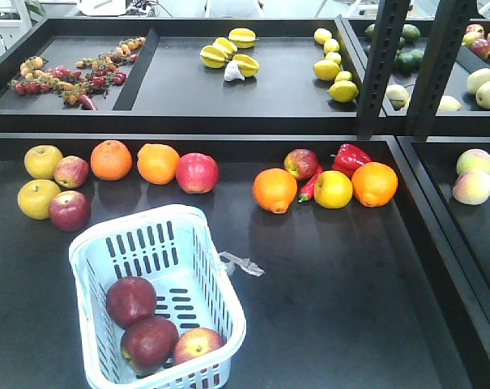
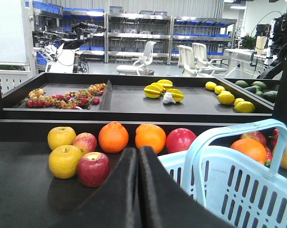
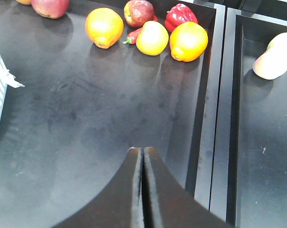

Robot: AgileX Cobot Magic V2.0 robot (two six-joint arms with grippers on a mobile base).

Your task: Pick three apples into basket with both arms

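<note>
Your left gripper (image 2: 138,156) has its jaws pressed together, empty, just left of the basket (image 2: 238,190); fruit row behind.

Plastic basket, glossy fruit
White slotted plastic basket (image 1: 159,292); shiny smooth-skinned apples (image 1: 147,340); matt black tray (image 1: 342,300), faintly smudged.

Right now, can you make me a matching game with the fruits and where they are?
Things:
1. three apples
2. starfruit
3. red pepper
4. left gripper

Places or states:
A. on the back shelf, next to a white thing
B. shut, holding nothing
C. inside the white basket
D. behind the oranges on the right

Pairs: 1-C, 2-A, 3-D, 4-B
</note>
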